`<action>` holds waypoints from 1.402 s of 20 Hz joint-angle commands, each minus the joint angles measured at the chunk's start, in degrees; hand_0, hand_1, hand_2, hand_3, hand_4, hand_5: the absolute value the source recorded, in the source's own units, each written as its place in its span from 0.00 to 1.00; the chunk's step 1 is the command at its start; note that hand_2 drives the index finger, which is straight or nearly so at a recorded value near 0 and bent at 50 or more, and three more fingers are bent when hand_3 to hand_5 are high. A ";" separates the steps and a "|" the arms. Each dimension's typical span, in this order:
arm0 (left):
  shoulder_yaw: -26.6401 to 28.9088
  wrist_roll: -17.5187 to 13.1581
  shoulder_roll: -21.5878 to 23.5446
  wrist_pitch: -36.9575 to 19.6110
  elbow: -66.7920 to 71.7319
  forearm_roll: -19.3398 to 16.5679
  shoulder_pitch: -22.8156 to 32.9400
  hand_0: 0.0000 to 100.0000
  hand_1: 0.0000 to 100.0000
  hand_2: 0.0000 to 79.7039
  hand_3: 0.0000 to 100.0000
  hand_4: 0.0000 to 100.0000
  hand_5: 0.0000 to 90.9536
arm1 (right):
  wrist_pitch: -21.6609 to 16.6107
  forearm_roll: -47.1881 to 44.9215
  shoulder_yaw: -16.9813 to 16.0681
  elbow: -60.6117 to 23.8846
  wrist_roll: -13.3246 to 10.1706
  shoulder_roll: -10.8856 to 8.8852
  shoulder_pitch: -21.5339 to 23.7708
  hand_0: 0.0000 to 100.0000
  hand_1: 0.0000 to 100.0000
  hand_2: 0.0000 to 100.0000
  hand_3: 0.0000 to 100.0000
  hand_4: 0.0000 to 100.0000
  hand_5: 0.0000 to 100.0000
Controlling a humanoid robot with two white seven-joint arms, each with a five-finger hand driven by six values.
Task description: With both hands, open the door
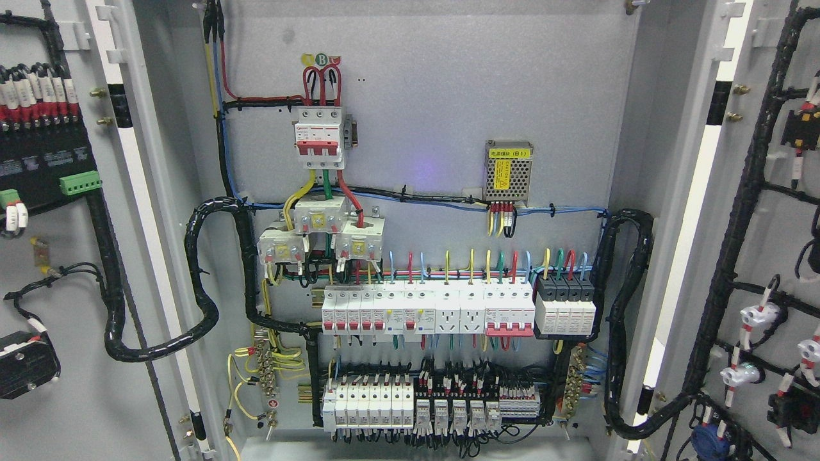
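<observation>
We face a grey electrical cabinet [442, 83] with both doors swung wide open. The left door [77, 384] fills the left edge of the view and the right door [775, 77] the right edge, each showing its inner face with wiring and mounted parts. Neither of our hands appears anywhere in the view, so we cannot tell whether their fingers are spread or curled, or whether they hold anything.

Inside, the back panel carries the gear. A thick black corrugated conduit [205, 282] loops from the cabinet's left wall across to the left door, and a matching right conduit [624, 307] runs down the right wall toward the right door.

Across the middle of the panel runs a long row of white breakers [426, 310], ending at its right in a dark grey block of modules [565, 307]. A second row of breakers and relays [416, 403] sits along the panel's bottom edge.

Near the top left of the panel is a white main breaker [318, 137] with red levers, fed by red wires. Toward the upper right sits a small perforated metal power supply [508, 169] with a yellow label.
</observation>
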 commanded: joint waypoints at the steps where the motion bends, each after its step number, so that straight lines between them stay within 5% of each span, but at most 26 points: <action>1: 0.53 -0.01 4.49 -23.25 16.35 0.15 -6.04 0.12 0.39 0.00 0.00 0.00 0.00 | -0.14 -0.22 -2.23 1.03 -0.24 0.17 1.35 0.12 0.39 0.00 0.00 0.00 0.00; 8: -0.08 -0.01 7.04 -20.96 23.92 0.24 -10.96 0.12 0.39 0.00 0.00 0.00 0.00 | -0.23 -0.31 -3.46 1.12 -0.16 0.35 2.40 0.12 0.39 0.00 0.00 0.00 0.00; 28: -0.87 -0.01 7.22 -20.00 19.98 1.03 -10.09 0.12 0.39 0.00 0.00 0.00 0.00 | -0.32 -1.28 -4.60 3.05 -0.24 0.61 3.72 0.12 0.39 0.00 0.00 0.00 0.00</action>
